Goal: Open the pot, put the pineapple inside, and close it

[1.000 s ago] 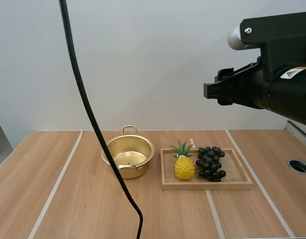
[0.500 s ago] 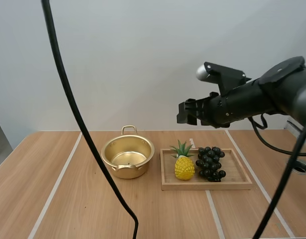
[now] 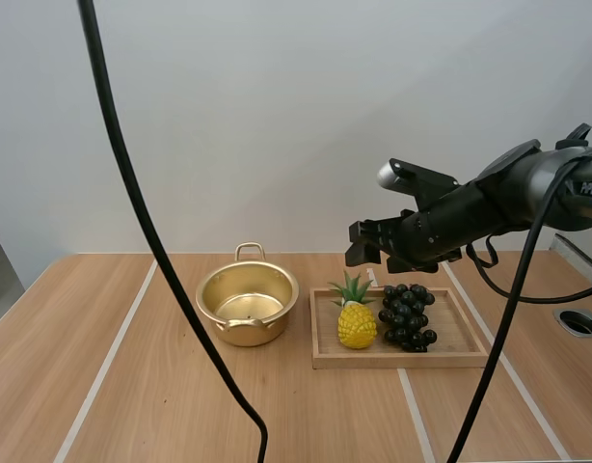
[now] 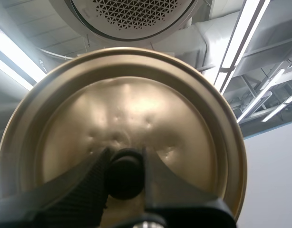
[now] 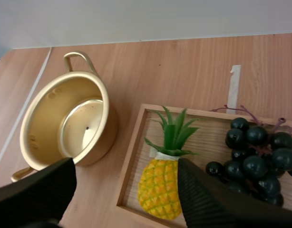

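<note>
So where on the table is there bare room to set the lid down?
Bare table left of the pot and along the front edge before pot and tray. Crowded: the tray, with pineapple and grapes, right claw open above it.

The pot (image 3: 248, 301) sits left of the tray (image 3: 458, 336) holding pineapple (image 3: 357, 324) left of grapes (image 3: 407, 316).

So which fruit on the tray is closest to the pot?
The pineapple. It sits at the end of the wooden tray nearest the pot; the bunch of grapes lies beyond it.
</note>
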### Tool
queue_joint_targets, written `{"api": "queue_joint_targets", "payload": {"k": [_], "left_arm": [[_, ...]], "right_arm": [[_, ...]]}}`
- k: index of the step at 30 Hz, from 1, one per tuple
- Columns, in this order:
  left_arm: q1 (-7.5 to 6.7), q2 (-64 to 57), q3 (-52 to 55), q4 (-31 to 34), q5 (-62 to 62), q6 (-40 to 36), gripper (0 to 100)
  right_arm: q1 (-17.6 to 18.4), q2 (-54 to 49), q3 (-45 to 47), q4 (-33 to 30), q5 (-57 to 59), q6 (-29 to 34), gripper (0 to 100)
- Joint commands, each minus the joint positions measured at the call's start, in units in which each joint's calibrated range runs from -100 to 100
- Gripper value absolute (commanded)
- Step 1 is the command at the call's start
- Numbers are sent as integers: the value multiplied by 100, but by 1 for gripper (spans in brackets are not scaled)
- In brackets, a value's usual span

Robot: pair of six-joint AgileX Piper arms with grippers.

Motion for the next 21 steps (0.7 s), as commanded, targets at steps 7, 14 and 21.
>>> {"api": "queue_joint_targets", "payload": {"k": [7,14,21], "left_arm": [[-9,23,-9,100,-56,-31,0],[-9,23,-9,100,-56,-31,0],[-9,23,-9,100,-56,-31,0]], "right_arm": [[126,410,-27,-542,88,-523,100],[644,717,-27,-1144,-311,6,100],[1253,921,-27,-2996,-1288,1367,100]]}}
